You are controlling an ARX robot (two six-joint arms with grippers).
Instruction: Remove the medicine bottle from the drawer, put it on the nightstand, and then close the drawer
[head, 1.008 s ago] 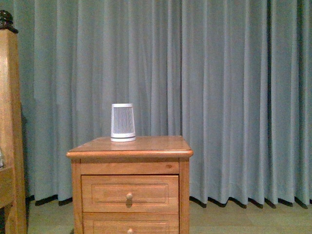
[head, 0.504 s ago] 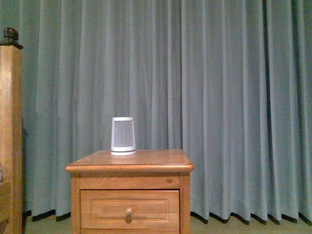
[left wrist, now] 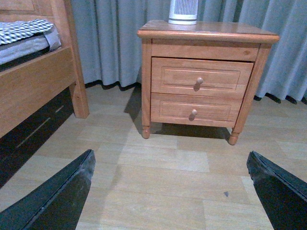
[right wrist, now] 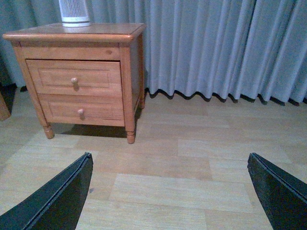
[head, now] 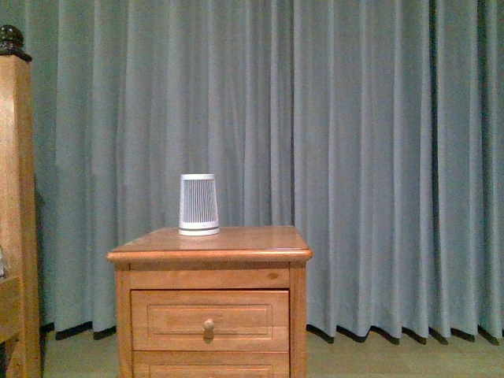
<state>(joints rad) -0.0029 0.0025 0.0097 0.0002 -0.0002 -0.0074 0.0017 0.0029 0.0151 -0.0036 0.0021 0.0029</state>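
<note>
- A white tapered device point(head: 198, 205) with vertical slats stands upright in front of the curtain.
- The grey-blue pleated curtain point(head: 354, 157) hangs down to the floor.
- A tall wooden post point(head: 16, 205) with a dark knob on top stands at far left.
- The floor point(left wrist: 163, 167) is pale wood planks.
- Checked bedding point(left wrist: 21, 31) lies on the bed.
</note>
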